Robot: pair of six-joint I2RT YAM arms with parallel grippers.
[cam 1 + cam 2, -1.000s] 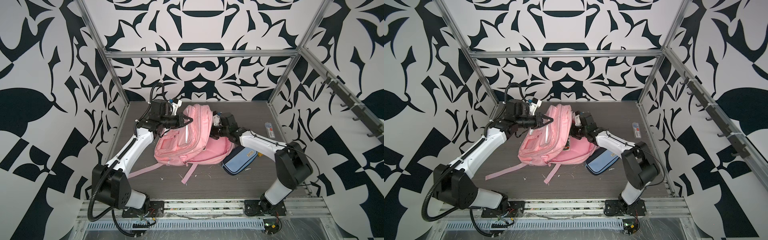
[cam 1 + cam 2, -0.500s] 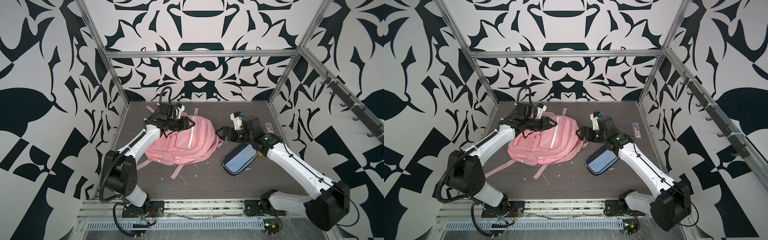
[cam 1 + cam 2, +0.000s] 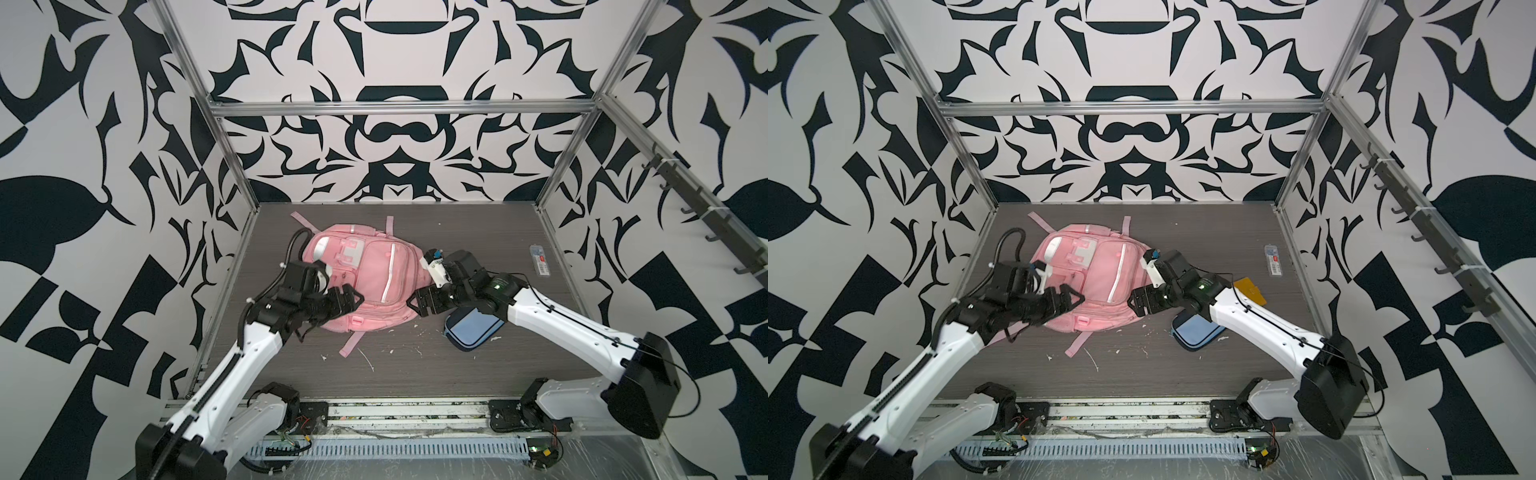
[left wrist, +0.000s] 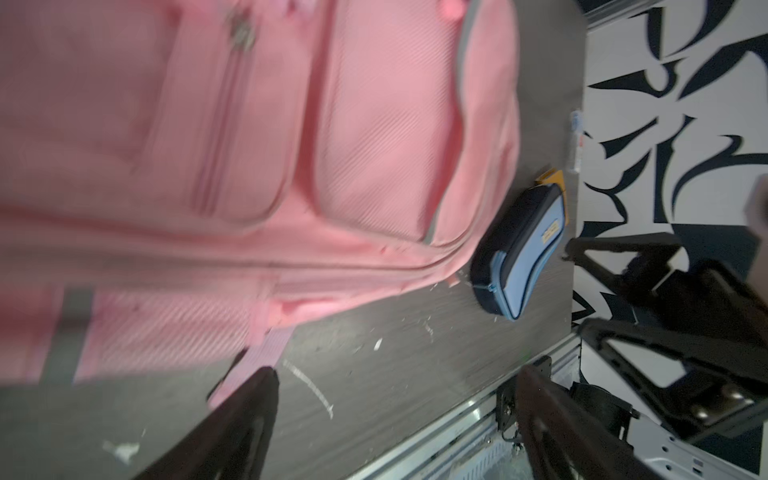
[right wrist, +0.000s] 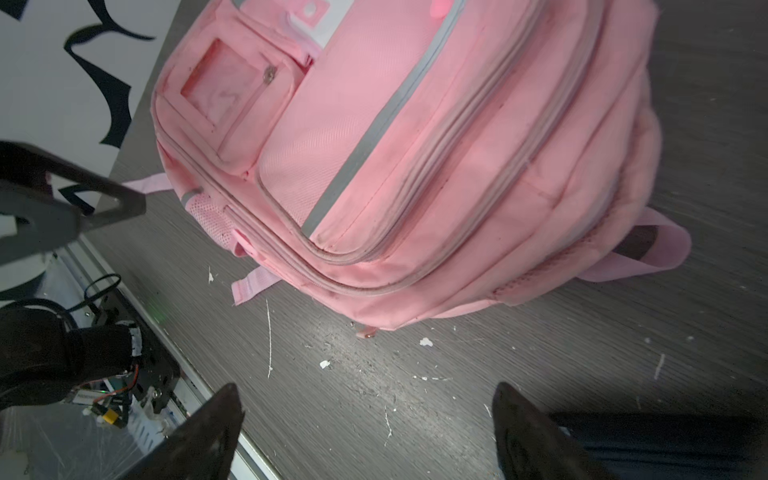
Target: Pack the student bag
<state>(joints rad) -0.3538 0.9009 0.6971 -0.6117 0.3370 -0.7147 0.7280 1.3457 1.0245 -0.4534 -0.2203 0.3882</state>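
My left gripper (image 3: 354, 298) (image 4: 395, 386) stands wide open with nothing between its fingers. In both top views it hangs over the near left corner of the bag (image 3: 374, 270) (image 3: 1100, 270); I cannot tell whether it touches the fabric. My left wrist view is blurred, but it shows bare table (image 4: 395, 353) and the end of a pink strap (image 4: 259, 349) between the fingers, with the bag (image 4: 249, 145) just beyond.

My right gripper (image 3: 417, 303) (image 5: 368, 399) is open too and holds nothing. It sits at the bag's near right edge, pointing at it, with only table (image 5: 374, 365) between the fingers.

The bag (image 5: 415, 145) lies flat on the table (image 3: 415, 374), left of the middle, front pockets and grey strips facing up, zips closed as far as I can see. Its straps splay out at the far and near ends.

Just right of the bag lies a blue case (image 3: 471, 332) (image 4: 519, 257), closed, partly under my right arm in both top views. A yellow card (image 3: 1250, 291) shows behind it. White scraps (image 3: 370, 361) litter the table in front of the bag.
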